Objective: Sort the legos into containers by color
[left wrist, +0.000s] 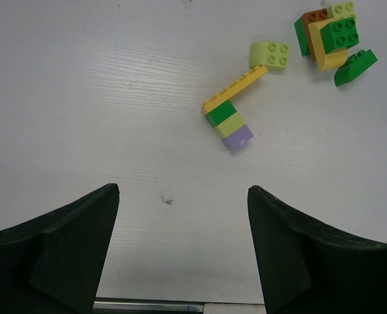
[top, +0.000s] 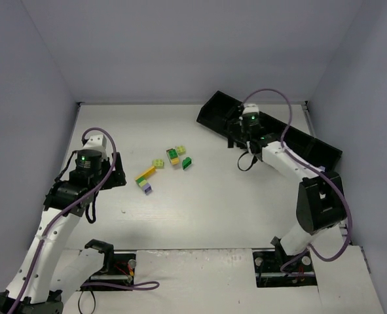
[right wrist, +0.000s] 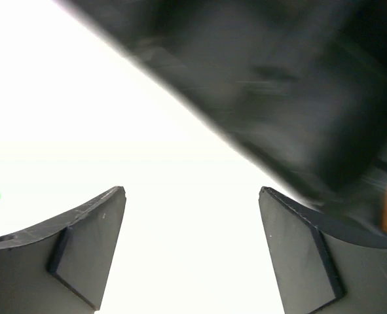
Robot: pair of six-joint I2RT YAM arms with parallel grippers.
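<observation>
We found right gripper [right wrist: 192, 193] wide open, empty, above containers [top: 214, 108] at far right edge of table [top: 213, 216]; left gripper [left wrist: 183, 190] open, empty. We reckoned: lift clear of rim, pick legos [left wrist: 229, 121] singly.

Left gripper [left wrist: 183, 194]: jaws wide apart, bare white tabletop [left wrist: 82, 98] between them and just ahead
Ahead, to its right: chain of yellow, green, lime and lilac plastic bricks [left wrist: 227, 118], with a rounded lime brick [left wrist: 270, 55] at its far end
Further right: tight clump of green, yellow and orange-brown bricks [left wrist: 329, 40], a narrow strip of table before it
Right gripper [right wrist: 192, 193]: jaws wide apart, long black plastic tray [right wrist: 278, 78] close ahead, blurred
Table edges: grey walls [top: 180, 52]
</observation>
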